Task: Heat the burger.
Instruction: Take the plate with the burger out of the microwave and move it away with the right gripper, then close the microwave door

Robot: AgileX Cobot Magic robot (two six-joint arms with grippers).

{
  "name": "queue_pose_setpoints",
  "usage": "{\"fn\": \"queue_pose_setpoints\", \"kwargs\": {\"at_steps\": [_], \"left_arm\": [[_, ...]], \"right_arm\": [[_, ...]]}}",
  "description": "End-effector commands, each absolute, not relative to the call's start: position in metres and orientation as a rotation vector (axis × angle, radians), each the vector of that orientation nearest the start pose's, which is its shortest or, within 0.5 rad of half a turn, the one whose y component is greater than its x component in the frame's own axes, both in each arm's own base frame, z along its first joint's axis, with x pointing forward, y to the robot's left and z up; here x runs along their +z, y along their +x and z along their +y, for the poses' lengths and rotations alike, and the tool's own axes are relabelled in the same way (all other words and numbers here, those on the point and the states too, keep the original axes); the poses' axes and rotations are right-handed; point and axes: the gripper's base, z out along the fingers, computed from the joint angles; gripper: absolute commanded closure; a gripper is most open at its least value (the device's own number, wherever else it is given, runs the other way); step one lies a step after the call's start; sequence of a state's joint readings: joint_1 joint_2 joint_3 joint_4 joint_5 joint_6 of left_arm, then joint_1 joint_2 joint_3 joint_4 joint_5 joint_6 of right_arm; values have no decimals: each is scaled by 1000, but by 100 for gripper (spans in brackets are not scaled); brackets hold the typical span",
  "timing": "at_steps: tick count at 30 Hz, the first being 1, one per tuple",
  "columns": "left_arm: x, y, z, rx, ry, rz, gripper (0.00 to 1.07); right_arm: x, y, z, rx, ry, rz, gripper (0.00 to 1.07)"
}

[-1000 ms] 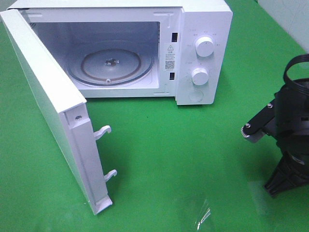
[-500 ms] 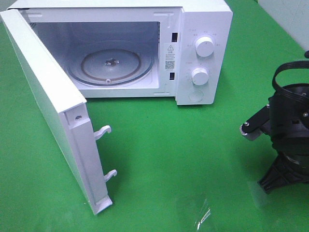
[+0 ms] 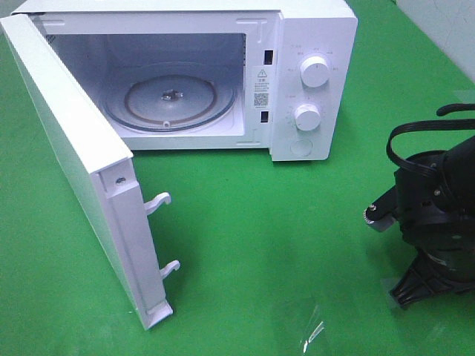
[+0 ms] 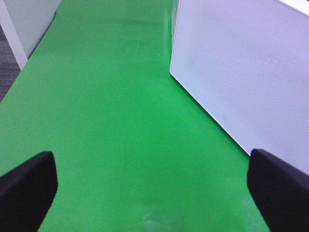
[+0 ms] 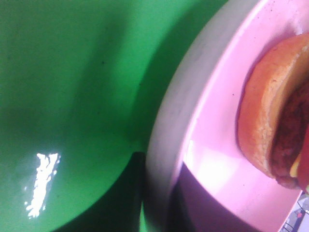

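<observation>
The burger (image 5: 270, 130) sits on a pink dish (image 5: 212, 145) right under the right arm (image 3: 438, 215), whose jaws seem pinched on the dish rim, while the microwave (image 3: 312, 81) door (image 3: 74, 170) hangs open for loading and the left gripper (image 4: 154, 188) idles, spread wide.

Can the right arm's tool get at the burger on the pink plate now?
Probably yes. The burger lies uncovered on the pink plate, right beside the right wrist camera, with nothing seen between. The tool itself isn't visible.

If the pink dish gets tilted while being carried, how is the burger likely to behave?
The burger probably slides easily: the pink dish looks smooth and glossy, and only a low rim shows. As stacked layers of bun and patty, it might also shift apart or topple. Its top is out of frame.
</observation>
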State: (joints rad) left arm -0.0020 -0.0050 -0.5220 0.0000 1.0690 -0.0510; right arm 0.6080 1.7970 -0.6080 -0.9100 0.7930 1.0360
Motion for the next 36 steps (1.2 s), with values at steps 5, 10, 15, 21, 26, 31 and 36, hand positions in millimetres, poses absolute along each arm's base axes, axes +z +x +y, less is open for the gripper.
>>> {"fn": "queue_pose_setpoints", "kwargs": {"at_steps": [5,10,15,21,26,31,36], "left_arm": [[281,-11,0,-29,-48,2014,6],[281,-11,0,-29,-48,2014,6],[281,-11,0,-29,-48,2014,6],[281,-11,0,-29,-48,2014,6],[281,-11,0,-29,-48,2014,6],[281,-11,0,-29,-48,2014,6],[281,-11,0,-29,-48,2014,6]], "right_arm": [[93,219,86,-900,-488,2776,101],[89,219,87,-887,-495,2785,94],[91,219,87,-881,-488,2788,73],[104,216,88,-810,-429,2800,59],[127,212,90,-706,-420,2793,59],[150,207,93,-556,-442,2762,56],[187,194,95,-318,-488,2692,35]]}}
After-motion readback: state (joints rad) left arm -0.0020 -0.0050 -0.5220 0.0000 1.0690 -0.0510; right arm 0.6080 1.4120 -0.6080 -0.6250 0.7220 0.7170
